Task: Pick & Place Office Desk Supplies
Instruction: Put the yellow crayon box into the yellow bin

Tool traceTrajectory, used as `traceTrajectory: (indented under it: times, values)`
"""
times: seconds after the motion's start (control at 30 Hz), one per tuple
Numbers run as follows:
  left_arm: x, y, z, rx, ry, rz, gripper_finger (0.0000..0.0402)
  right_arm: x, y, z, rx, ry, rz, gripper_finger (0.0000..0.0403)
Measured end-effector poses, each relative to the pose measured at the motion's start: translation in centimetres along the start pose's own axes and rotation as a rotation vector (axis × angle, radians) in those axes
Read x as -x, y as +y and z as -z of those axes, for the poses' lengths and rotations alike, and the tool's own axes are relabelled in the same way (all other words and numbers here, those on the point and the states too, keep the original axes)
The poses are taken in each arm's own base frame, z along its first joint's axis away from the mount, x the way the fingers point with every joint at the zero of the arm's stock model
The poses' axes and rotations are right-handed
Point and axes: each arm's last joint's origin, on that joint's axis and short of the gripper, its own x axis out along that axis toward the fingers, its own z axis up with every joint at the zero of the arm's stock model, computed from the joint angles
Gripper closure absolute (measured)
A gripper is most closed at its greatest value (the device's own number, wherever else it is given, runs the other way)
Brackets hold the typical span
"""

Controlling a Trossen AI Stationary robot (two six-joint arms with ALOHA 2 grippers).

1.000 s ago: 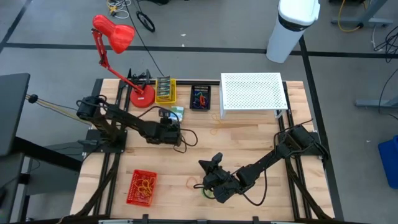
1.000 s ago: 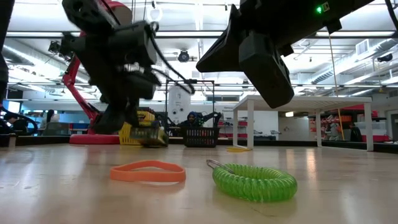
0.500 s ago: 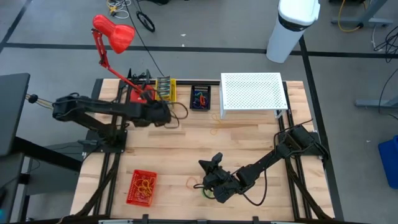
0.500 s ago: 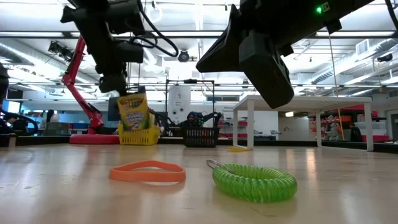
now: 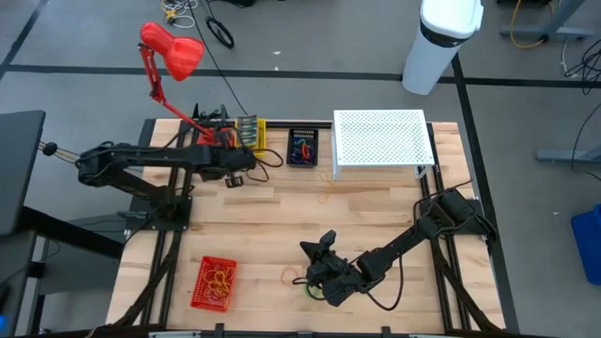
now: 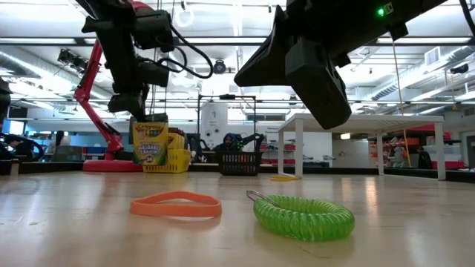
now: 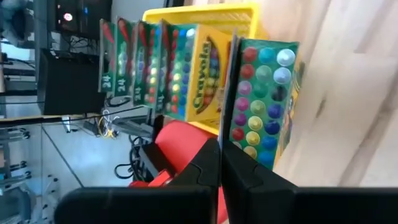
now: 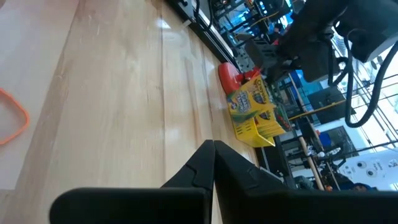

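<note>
Since a second ago the left gripper [image 5: 235, 175] has swung from mid-table to the far edge, carrying a crayon box [image 6: 149, 143] up to the yellow bin [image 5: 250, 135] beside the lamp base [image 6: 111, 165]; the right arm has not shifted.

From above, the held box is hidden under the left arm and part of the bin shows beside it, with crayon boxes standing in it. The low view fills that in: the box hangs upright below the gripper [image 6: 126, 104], in front of the bin [image 6: 172, 159], though whether it touches the table cannot be told. The left wrist view gives the clearest look: the bin [image 7: 199, 12] already holds a row of crayon boxes [image 7: 155, 68] standing on edge, and the held box [image 7: 264, 99] sits just outside that row. Its fingers [image 7: 205, 168] look pressed almost together, pinching the thin edge of the box.

The right gripper [image 5: 316, 272] waits over the near side of the table. In the low view it hangs above a green coil [image 6: 304, 216] and an orange band [image 6: 177, 205], touching neither. Its wrist view shows the fingers [image 8: 205, 165] closed on nothing, with the orange band [image 8: 13, 118] at the side and the left arm's box [image 8: 249, 99] far off.

Only the high view shows the red tray [image 5: 214, 283] of rubber bands; the black basket [image 5: 302, 147] of clips and the white riser [image 5: 380, 141] show in the low view too.
</note>
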Motion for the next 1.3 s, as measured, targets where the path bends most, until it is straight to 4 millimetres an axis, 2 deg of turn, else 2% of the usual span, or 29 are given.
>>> traceTrajectory:
  times: [0.33, 0.67, 0.97, 1.17, 1.3]
  values:
    - [2.0, 2.5, 0.1, 0.072, -0.094, -0.057, 0.0396, 0.0, 0.0, 0.0, 0.001, -0.002, -0.006, 0.0391]
    - [-0.6, 4.2, -0.5, 0.107, -0.027, -0.173, 0.0396, 0.0, 0.0, 0.0, 0.001, -0.006, -0.016, 0.0391]
    - [-2.2, 3.7, -1.6, 0.082, -0.027, -0.189, 0.0396, 0.0, 0.1, 0.0, 0.006, -0.004, -0.018, 0.0391]
    - [-3.4, 2.9, -1.4, 0.026, 0.018, -0.298, 0.0396, 0.0, 0.1, 0.0, 0.005, -0.006, -0.023, 0.0391]
    - [-3.5, 2.8, -1.3, 0.011, 0.022, -0.308, 0.0396, 0.0, 0.1, 0.0, 0.006, -0.006, -0.023, 0.0391]
